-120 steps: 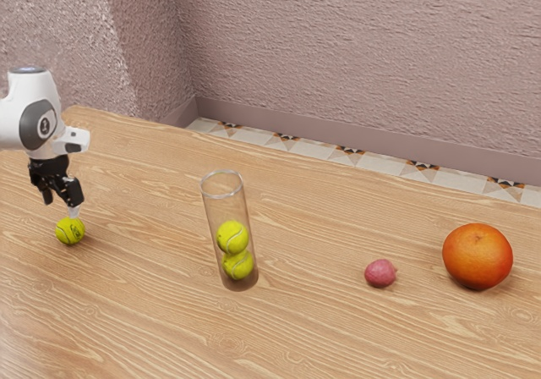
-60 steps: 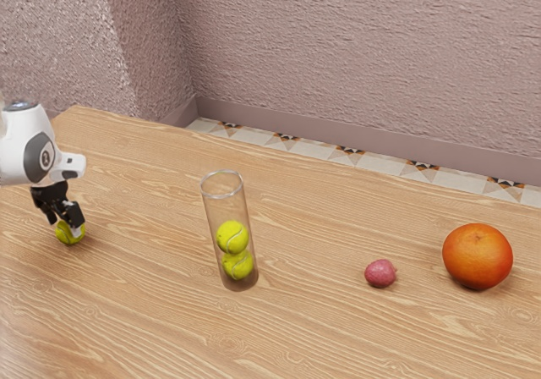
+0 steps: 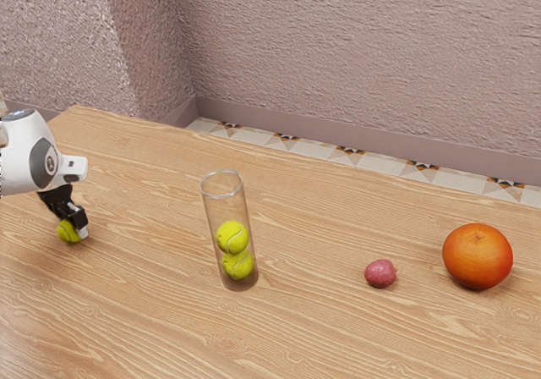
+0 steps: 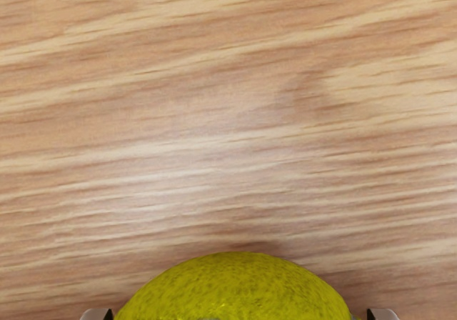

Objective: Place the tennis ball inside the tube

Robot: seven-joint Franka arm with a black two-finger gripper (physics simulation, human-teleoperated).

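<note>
Here, the tube (image 3: 222,208) stands mouth upward, long axis vertical; gripper (image 3: 73,226) at tennis ball (image 3: 66,232), jaw state indeterminable.

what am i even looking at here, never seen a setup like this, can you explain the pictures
These are computer-rendered pictures of a simulated robot. The machine is one white arm ending in a black gripper, its tool for grabbing things.

The exterior view comes from a camera at the arm's side. The wrist view comes from a camera on the arm's hand, looking at the wooden table, with a yellow-green tennis ball at its lower edge.

The gripper is down around that ball, but I can't tell whether it has a firm hold on it. Toward the exterior view's right stand a clear tube with two tennis balls inside, one above the other, then a small pinkish-red lump and a large orange fruit.
</note>
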